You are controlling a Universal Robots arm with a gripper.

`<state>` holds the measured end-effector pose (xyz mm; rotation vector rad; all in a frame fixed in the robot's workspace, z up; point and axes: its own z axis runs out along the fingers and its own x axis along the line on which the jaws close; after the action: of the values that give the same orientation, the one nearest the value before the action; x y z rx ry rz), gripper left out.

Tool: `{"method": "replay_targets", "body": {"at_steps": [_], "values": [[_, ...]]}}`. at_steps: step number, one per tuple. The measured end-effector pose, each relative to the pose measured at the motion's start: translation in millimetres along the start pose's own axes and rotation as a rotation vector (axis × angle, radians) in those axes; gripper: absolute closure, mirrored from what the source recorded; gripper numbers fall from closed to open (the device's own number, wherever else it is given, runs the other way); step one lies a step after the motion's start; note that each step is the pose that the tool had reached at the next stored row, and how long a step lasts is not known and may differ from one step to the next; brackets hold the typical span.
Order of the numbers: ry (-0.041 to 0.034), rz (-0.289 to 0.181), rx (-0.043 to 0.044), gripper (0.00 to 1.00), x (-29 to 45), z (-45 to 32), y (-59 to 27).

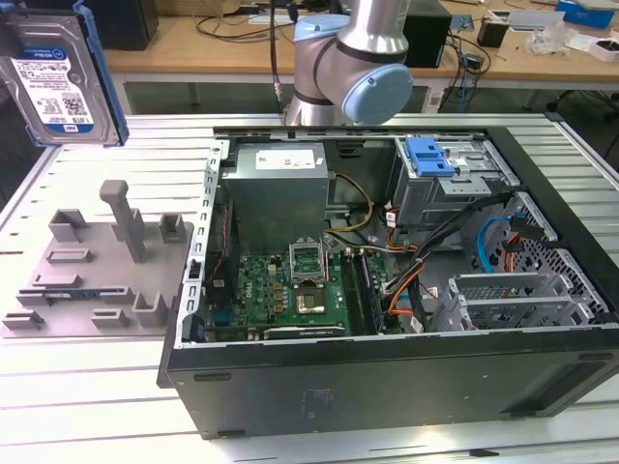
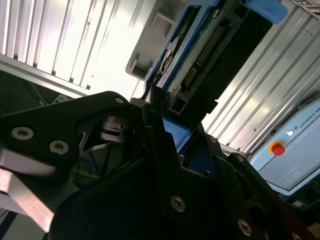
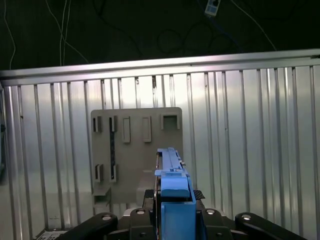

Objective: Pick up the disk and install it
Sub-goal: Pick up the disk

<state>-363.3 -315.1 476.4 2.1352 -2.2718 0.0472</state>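
Ribbed silver bench (image 1: 87,387) here, grooves running along its length. Lying flat at the exterior view's left end is a grey slotted fixture (image 1: 97,280), one post standing up from it. Just beside it, an open computer case (image 1: 387,377) lies on its side, filling the bench's middle and right end.

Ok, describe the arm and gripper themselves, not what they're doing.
In the exterior view the arm is a silver-grey metal tube with rounded light blue caps. In the second wrist view the gripper is black, built of flat angular links fastened with round silver screws.
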Motion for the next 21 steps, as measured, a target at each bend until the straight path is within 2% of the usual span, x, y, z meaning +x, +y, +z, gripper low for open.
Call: {"method": "replay_targets", "body": {"at_steps": [1,6,14,15,21], "values": [[0.0002,0.0,-0.0002,0.63,1.5,-1.1,-2.6],[0.0,0.0,-0.0001,0.63,18.1,-6.3,-14.0],[0.0,0.0,-0.0001,0.63,38.0,-8.7,-31.4],[0.0001,0.0,-0.0001,0.63,43.9,-8.9,-38.4],[0.0,0.0,-0.0001,0.63,59.2,-9.6,-60.0]]}}
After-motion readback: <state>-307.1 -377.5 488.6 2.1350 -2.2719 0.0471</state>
